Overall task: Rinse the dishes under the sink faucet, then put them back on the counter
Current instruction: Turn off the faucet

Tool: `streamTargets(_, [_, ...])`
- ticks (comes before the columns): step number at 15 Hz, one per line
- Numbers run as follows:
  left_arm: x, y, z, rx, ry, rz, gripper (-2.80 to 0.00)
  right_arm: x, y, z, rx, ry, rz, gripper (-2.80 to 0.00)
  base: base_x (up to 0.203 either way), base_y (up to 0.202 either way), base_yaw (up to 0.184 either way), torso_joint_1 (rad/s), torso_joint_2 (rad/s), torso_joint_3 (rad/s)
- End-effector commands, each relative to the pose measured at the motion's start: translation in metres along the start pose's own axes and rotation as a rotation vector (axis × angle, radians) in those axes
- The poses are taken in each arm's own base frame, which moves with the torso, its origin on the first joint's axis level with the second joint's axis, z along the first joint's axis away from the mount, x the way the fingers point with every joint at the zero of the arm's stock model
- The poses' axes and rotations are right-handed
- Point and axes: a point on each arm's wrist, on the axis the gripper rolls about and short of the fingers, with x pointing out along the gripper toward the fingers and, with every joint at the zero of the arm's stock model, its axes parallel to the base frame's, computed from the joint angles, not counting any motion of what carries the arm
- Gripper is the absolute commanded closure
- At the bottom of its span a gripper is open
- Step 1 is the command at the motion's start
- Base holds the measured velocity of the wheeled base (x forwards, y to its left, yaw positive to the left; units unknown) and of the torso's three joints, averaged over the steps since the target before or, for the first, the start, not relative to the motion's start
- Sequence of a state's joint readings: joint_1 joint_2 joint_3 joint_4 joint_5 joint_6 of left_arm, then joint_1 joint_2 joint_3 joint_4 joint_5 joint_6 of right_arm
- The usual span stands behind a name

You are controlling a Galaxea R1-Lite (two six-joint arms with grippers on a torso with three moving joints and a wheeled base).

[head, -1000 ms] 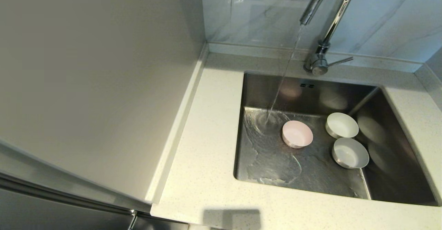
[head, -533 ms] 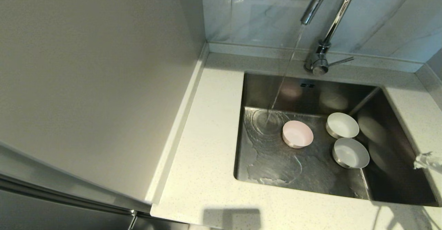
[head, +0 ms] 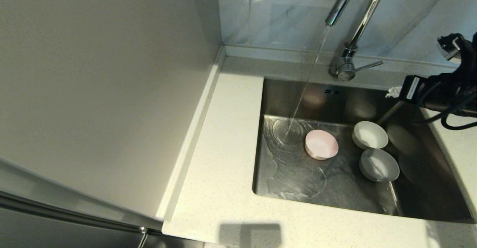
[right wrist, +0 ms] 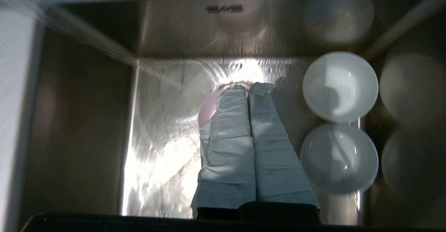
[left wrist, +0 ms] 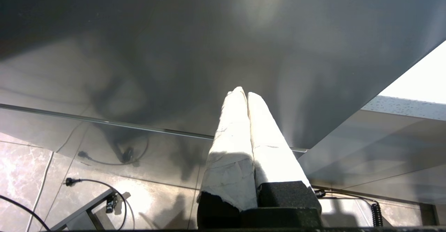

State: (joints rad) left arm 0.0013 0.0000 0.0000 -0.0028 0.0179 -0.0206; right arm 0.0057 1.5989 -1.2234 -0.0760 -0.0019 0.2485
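Note:
Three dishes stand on the floor of the sink [head: 298,181]: a pale pink bowl [head: 321,144] near the middle and two white bowls [head: 370,134] [head: 378,164] to its right. Water runs from the faucet [head: 354,21] and lands just left of the pink bowl. My right gripper [head: 393,91] hovers above the sink's back right corner, shut and empty. In the right wrist view its tips [right wrist: 248,85] cover most of the pink bowl [right wrist: 208,108], with both white bowls [right wrist: 339,85] [right wrist: 338,157] beside them. My left gripper [left wrist: 244,94] is shut and empty, parked low by a cabinet front.
The off-white counter [head: 223,147] runs left of and in front of the sink. A tall grey panel [head: 104,91] stands along the counter's left side. The faucet's lever [head: 367,66] points right, close to my right arm [head: 443,91]. Cables lie on the tiled floor [left wrist: 69,183].
My right arm has come in from the right edge and moved to above the sink's back right corner. The bowls have not moved and the water keeps running.

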Motion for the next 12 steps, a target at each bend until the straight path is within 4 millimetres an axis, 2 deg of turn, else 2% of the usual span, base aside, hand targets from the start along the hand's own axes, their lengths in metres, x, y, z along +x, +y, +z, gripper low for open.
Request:
streamTargets(1, [0.0, 0.0, 0.0, -0.001, -0.003, 0.001, 0.0, 0.047, -0.006, -0.003, 0.007, 0.035, -0.025, 0.0, 0.0, 0.0, 0.0, 0.0, 0.0, 0.0])
streamTargets(7, [0.0, 0.0, 0.0, -0.001, -0.003, 0.001, 0.0, 0.092, -0.021, 0.025, 0.021, -0.054, -0.054, 0.0, 0.0, 0.0, 0.0, 0.0, 0.0, 0.0])
streamTargets(12, [0.0, 0.0, 0.0, -0.001, -0.003, 0.001, 0.0, 0.106, -0.032, 0.037, 0.027, -0.097, -0.066, 0.0, 0.0, 0.0, 0.0, 0.0, 0.0, 0.0])
